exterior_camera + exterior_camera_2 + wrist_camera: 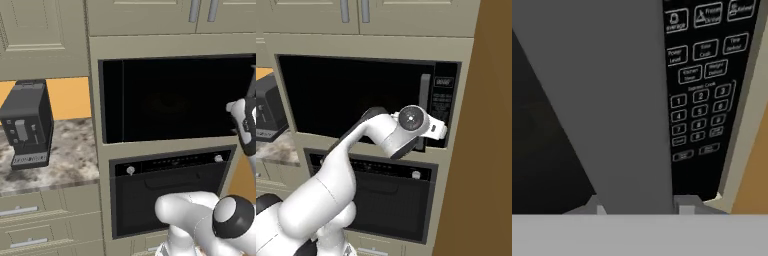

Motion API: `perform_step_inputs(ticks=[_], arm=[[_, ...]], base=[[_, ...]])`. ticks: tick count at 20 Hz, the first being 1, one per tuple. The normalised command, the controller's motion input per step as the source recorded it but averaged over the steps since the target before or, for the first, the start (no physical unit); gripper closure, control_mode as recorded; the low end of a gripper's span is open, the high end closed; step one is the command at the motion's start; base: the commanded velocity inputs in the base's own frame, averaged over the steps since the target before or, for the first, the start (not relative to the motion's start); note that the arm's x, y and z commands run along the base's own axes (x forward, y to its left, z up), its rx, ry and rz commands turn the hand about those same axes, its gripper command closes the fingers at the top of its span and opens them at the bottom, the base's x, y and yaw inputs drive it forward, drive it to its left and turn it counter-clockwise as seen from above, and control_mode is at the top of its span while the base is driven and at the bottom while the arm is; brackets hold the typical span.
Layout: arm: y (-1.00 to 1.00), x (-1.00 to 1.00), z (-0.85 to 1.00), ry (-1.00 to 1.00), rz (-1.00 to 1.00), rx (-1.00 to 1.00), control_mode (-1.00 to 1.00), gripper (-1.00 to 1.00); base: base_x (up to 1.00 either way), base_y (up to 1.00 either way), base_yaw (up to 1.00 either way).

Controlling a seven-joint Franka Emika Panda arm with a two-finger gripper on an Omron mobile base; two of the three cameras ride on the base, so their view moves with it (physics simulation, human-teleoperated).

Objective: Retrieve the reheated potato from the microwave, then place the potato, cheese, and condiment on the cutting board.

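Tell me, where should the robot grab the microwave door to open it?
On the long grey bar handle at the right of the microwave door, from the front, one finger on each side. It stands upright and proud of the door. The gripper is shut on it.

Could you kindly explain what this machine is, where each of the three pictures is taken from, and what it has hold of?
It is a white robot arm on a driving base in a simulated kitchen. Two cameras ride behind the arm, left and right; the third sits on its hand. Its tool is shut on the grey handle of the built-in microwave, whose door looks closed. Beside the handle is the keypad. Below is a black oven. On the marbled counter stands a coffee machine.
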Motion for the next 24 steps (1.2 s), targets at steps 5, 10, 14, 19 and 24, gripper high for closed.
perform_step_inputs(ticks=[5,10,14,19,24], arm=[[0.23,-0.59,0.01,0.00,-0.23,0.00,-1.00,1.00],[0.15,-0.63,0.11,0.05,-0.25,0.00,-1.00,1.00],[0.12,-0.68,0.09,0.01,-0.23,0.00,-1.00,1.00],[0.10,-0.67,0.13,0.00,-0.25,0.00,-1.00,1.00],[0.08,-0.58,0.20,0.00,-0.26,0.00,-1.00,1.00]], base=[[0.00,0.00,0.00],[0.00,0.00,0.00],[0.00,0.00,0.00],[0.00,0.00,0.00],[0.00,0.00,0.00]])
